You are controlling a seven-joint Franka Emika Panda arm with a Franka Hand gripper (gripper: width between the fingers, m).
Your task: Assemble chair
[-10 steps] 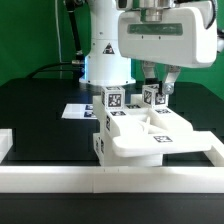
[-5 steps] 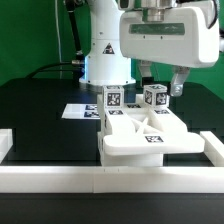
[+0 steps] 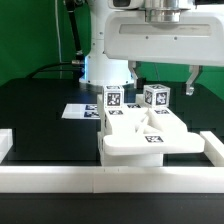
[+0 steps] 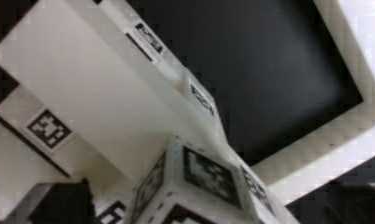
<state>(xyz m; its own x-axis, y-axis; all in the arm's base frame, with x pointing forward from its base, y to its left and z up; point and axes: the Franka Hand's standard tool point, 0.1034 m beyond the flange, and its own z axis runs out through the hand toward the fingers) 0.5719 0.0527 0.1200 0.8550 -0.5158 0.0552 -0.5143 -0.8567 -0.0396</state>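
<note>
The partly built chair [image 3: 150,138] rests on the black table against the front rail. It is a flat white slab with two tagged posts standing on its far side: one at the exterior view's left [image 3: 115,100], one at its right [image 3: 156,97]. My gripper [image 3: 162,84] hangs open just above the right post, its fingers [image 3: 192,86] spread wide to either side and touching nothing. In the wrist view the slab [image 4: 113,90] fills the left of the frame, and the tagged post [image 4: 210,178] stands between the dark fingers [image 4: 59,203] of the gripper [image 4: 202,208].
A long low white border rail [image 3: 110,181] runs along the table's front, with raised ends at both sides. The marker board [image 3: 78,112] lies flat behind the chair, at the foot of the robot base [image 3: 105,65].
The gripper has opened off the right post. The slab, askew a second ago, now lies straight against the rail.
</note>
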